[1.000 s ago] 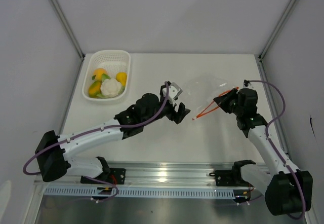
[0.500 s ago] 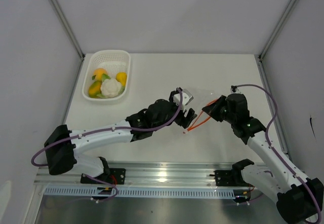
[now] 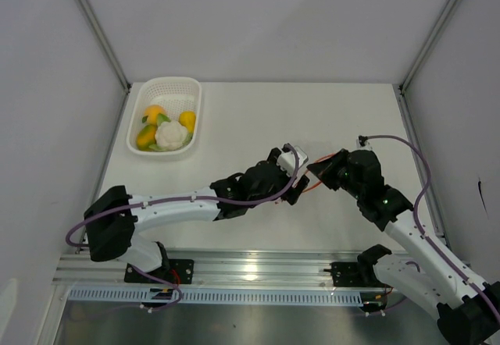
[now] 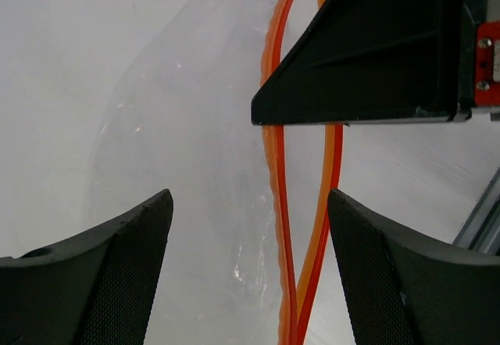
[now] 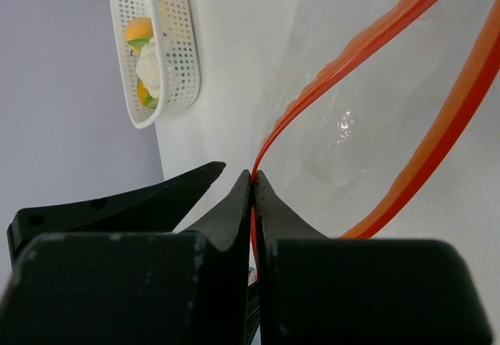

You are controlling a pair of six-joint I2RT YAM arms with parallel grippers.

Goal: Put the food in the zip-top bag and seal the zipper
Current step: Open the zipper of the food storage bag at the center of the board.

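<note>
The zip-top bag [image 5: 367, 119] is clear and crinkly, and its mouth gapes with the two orange-red zipper [image 5: 355, 44] strips apart. My right gripper [image 5: 254, 177] is shut on one strip partway along, holding it above the table at centre right [image 3: 321, 170]. My left gripper [image 4: 250, 204] is open, and both zipper [image 4: 273, 165] strips run between its fingers [image 4: 117, 275] without being pinched. In the top view it [image 3: 300, 181] sits right against the right gripper. The food [image 3: 168, 129], orange, yellow and a white cauliflower piece, lies in the basket.
A white mesh basket [image 3: 160, 87] stands at the table's back left, far from both grippers, and it also shows in the right wrist view [image 5: 176, 40]. Grey walls and metal frame posts enclose the table on three sides.
The right gripper has carried the bag's zipper leftward toward the table's middle. The left arm has stretched to the right, and its open jaws now straddle the strips.
</note>
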